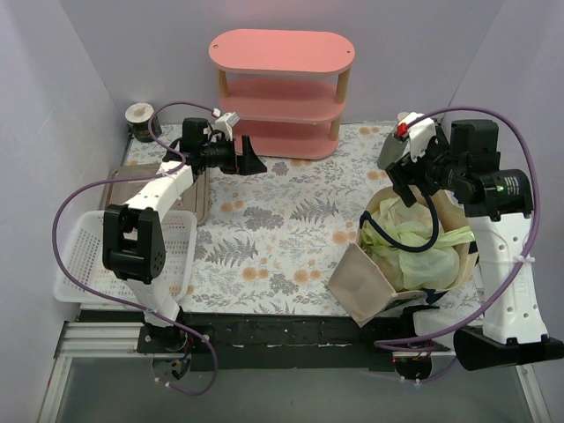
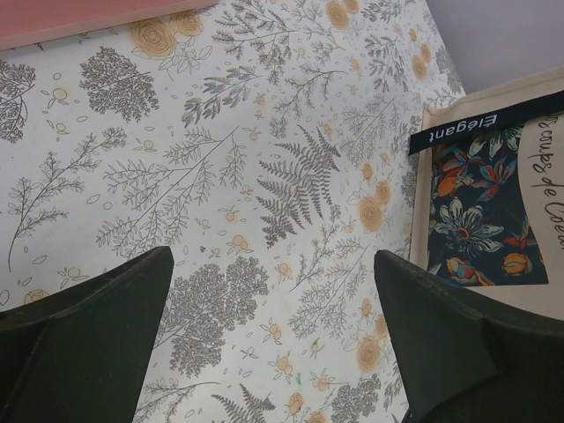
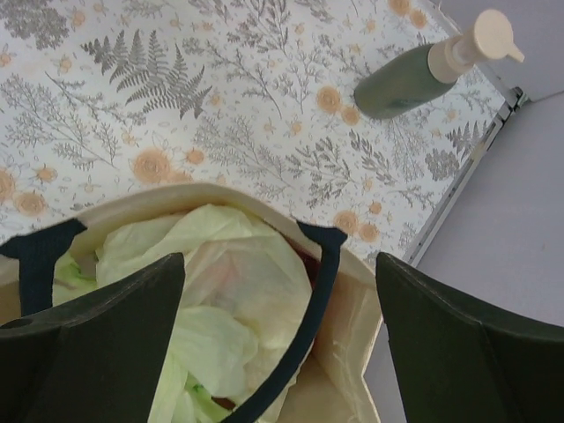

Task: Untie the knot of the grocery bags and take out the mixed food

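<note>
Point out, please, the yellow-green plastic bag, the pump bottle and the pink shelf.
yellow-green plastic bag point(image 3: 238, 264): right wrist view, crinkled top.
pump bottle point(image 3: 401, 81): right wrist view, green body.
pink shelf point(image 1: 280, 92): top external view, middle tier.

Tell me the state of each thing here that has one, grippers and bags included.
Left gripper: open, holding nothing, over the tablecloth.
Right gripper: open, holding nothing, above the tote.
Tote: standing, top open.
Plastic bag: bunched inside the tote; knot not discernible.
Mesh basket: nothing visible in it.
</note>
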Robot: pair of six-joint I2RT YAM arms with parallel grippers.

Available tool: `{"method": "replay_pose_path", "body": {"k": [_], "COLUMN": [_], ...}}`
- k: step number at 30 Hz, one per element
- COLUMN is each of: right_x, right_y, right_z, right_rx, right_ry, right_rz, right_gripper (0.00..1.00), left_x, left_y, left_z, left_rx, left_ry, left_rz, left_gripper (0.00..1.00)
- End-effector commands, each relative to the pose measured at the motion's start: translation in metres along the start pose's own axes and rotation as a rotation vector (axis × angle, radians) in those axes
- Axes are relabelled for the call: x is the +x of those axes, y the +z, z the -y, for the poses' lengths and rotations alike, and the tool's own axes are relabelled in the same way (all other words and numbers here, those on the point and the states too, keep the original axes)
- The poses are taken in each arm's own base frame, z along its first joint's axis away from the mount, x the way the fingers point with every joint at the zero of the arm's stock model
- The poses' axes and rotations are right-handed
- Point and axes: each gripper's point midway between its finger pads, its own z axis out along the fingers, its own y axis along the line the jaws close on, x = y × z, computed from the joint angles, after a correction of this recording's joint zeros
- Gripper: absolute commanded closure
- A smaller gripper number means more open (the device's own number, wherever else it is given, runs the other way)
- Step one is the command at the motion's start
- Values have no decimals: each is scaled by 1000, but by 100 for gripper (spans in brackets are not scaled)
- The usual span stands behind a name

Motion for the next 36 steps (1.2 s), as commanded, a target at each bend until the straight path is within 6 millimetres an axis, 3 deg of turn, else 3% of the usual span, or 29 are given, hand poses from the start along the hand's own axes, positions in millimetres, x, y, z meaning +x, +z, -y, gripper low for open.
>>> {"method": "replay_pose_path", "body": {"k": [1,5,9,10,15,19,23,26,29,31,33,36], "right_x": [44,66,84,91,99,84,76,74,51,33,32,49], "right_y": [-25,-28,-10,-5,18,21,22,20,2,-14,-21,-18], "right_z": [3,14,17,26,37,15,13,32,64,59,40,22], "right_rx": [83,157,139,141,59,-181,-211,-136,40,51,-34,-74], "right_ry": [5,45,154,206,302,370,345,301,180,119,135,243], "right_rz": [-155,-198,-261,-275,-313,-240,-195,-207,-122,-51,-56,-108], "right_gripper": [7,9,15,16,22,25,30,33,28,25,26,29], "left_x": [-18,-10,-6,-7,-9,-8,-5,-2,0,2,3,3], "left_y": [-4,2,6,7,5,2,0,-2,-2,-1,0,0], "left_z": [8,4,6,6,5,4,3,3,2,2,3,5], "left_rx": [19,26,34,33,16,3,-11,-21,-30,-29,-26,-22], "left_ry": [43,16,8,5,11,20,22,24,22,19,11,8], "left_rz": [35,22,12,12,20,20,15,12,10,7,2,-5], "left_gripper": [2,2,2,2,2,2,2,2,2,2,2,2]}}
